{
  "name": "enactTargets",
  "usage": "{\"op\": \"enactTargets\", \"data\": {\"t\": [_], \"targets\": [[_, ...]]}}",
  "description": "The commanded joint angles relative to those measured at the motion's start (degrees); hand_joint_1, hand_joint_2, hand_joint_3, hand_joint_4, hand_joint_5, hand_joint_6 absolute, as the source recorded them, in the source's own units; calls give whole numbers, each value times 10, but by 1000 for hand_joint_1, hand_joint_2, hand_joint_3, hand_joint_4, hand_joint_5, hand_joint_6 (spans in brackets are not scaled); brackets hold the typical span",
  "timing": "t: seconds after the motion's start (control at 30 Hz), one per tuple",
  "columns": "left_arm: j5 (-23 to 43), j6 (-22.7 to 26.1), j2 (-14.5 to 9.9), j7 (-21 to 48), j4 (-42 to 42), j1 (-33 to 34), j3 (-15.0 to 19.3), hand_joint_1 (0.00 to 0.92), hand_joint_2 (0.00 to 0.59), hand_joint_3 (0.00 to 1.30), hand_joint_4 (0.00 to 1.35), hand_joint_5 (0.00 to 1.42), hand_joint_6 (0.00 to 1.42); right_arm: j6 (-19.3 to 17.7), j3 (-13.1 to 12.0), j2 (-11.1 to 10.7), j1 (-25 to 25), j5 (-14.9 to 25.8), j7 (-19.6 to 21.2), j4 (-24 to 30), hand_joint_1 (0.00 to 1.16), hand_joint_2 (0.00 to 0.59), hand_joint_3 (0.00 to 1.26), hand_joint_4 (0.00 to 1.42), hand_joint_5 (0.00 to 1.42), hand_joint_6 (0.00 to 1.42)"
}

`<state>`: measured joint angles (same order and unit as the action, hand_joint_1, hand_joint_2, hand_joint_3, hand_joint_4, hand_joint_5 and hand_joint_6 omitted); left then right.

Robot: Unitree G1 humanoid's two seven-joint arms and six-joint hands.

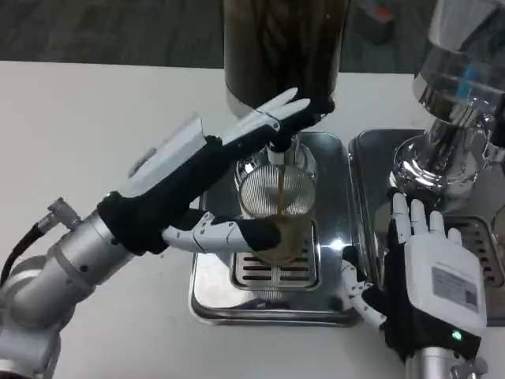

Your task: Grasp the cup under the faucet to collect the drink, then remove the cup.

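White bench (95,110) carries the drip tray (207,296); left hand (201,170) pinches the filling cup (278,209) beneath the faucet (286,142). Right hand (430,272) rests spread. Withdrawing late risks overflow.

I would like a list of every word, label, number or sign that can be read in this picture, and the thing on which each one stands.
No text can be read here.
Right hand: a white label on its back carries small print, too blurred to read.
Left hand, cup, dispenser, drip tray: no writing visible.
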<state>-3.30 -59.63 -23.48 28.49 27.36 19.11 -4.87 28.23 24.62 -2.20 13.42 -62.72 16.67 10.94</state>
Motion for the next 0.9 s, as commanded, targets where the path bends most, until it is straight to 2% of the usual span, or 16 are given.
{"op": "enactTargets", "data": {"t": [0.03, 0.63, 0.9], "targets": [[-49, -23, -15, -13, -11, -13, -14, 0, 115, 123, 0, 168, 165, 1, -3, 5, -7, 6, 7, -7, 329, 407, 23, 0, 0, 10], [-187, -31, -45, -118, -55, -17, -34, 0, 125, 141, 0, 176, 170, 1, -7, 3, -14, 14, 7, -11, 329, 407, 33, 0, 0, 9], [-207, -22, -56, -145, -62, -17, -49, 0, 127, 160, 0, 185, 172, -4, -9, 5, -10, 21, 8, -7, 329, 407, 4, 0, 0, 45]]}}
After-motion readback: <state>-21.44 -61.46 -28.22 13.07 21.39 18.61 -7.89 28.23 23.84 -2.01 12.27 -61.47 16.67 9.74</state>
